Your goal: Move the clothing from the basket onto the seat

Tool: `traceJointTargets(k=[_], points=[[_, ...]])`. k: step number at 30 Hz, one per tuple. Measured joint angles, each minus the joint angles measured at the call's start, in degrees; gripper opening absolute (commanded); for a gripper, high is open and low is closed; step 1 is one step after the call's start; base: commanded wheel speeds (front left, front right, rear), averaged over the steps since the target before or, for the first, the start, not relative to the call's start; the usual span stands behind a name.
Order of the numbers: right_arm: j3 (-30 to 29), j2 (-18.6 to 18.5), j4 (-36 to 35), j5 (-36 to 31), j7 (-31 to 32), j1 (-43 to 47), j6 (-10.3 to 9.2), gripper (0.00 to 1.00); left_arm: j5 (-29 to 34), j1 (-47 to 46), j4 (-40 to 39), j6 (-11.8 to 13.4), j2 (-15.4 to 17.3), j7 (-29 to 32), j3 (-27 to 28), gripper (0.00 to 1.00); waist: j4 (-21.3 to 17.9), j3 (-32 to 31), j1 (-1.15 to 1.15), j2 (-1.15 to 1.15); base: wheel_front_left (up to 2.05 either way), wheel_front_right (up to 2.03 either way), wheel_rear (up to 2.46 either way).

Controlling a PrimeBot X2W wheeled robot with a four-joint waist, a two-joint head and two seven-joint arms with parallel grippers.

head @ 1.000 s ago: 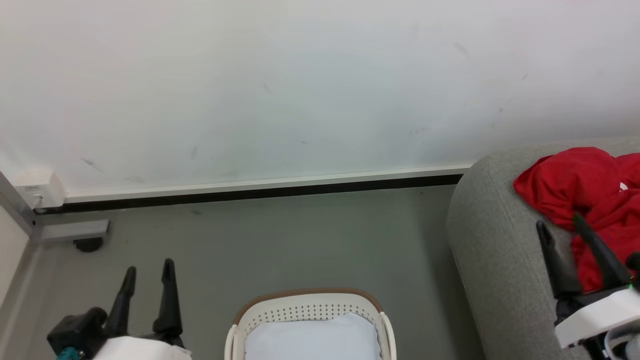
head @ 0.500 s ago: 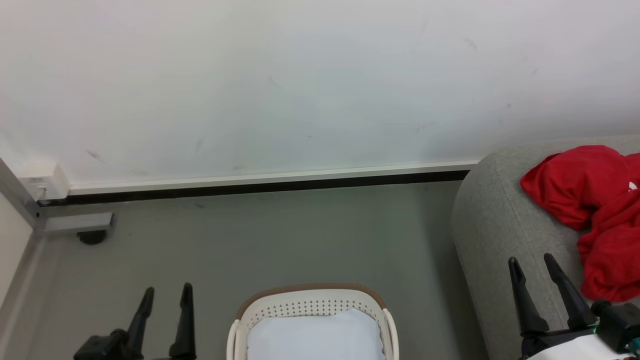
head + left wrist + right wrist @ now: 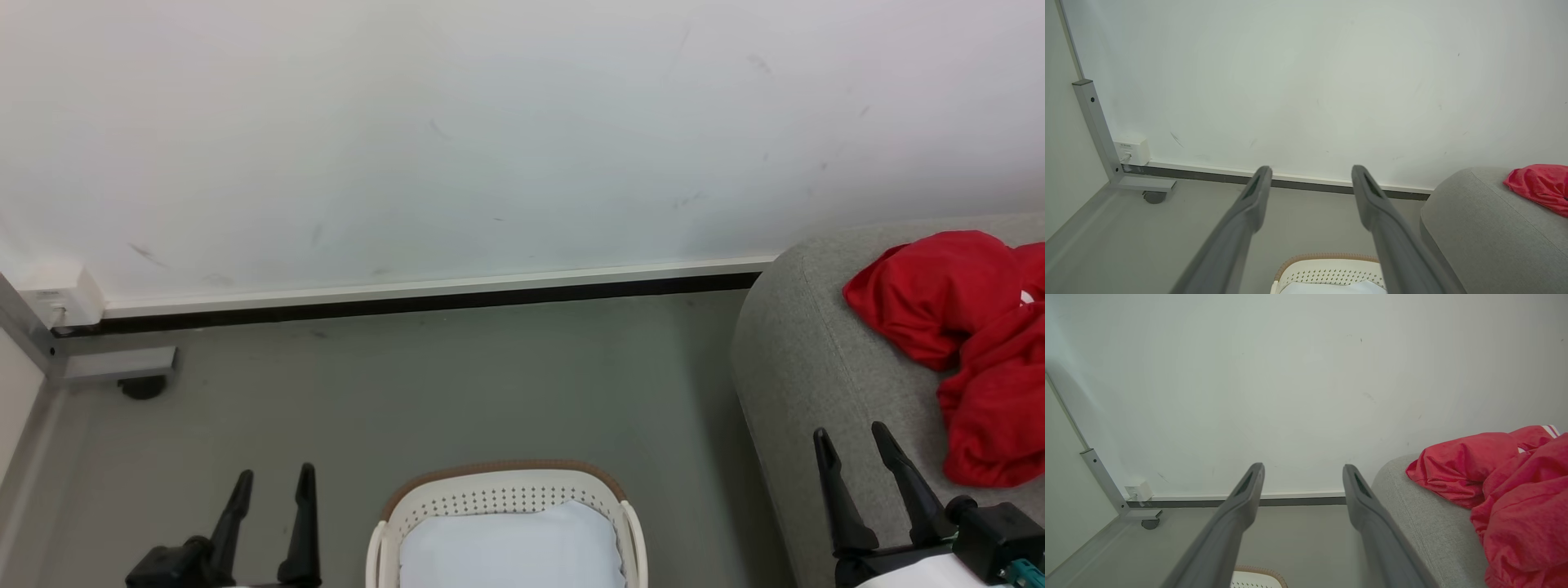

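Clothing [image 3: 939,294] lies on seat [image 3: 800,359] while left claw [image 3: 275,472] and right claw [image 3: 849,430] gape empty.

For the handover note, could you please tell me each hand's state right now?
Left hand: open, holding nothing.
Right hand: open, holding nothing.

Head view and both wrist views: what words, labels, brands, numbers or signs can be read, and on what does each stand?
Nothing is legible.
On the white wall box: a small dark printed line, too small and blurred to read.
On the clothing: white trim, no lettering can be made out.
On the basket and the seat: no markings seen.
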Motion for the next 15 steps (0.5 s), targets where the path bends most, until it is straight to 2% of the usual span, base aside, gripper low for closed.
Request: traceJointTargets(k=[14,15], points=[[0.5,0.3,0.4,0.0,0.0,0.0,0.00,1.00,0.7,-0.1,0.3,-1.0,-0.6,0.0,0.4,1.00,-0.2,-0.2,0.00,0.00,0.00,0.00,0.00],[0.5,0.3,0.6,0.0,0.0,0.0,0.00,0.00,0.7,-0.1,0.4,-1.1,-0.6,0.0,0.4,0.00,-0.2,-0.2,0.00,0.00,0.00,0.00,0.00]])
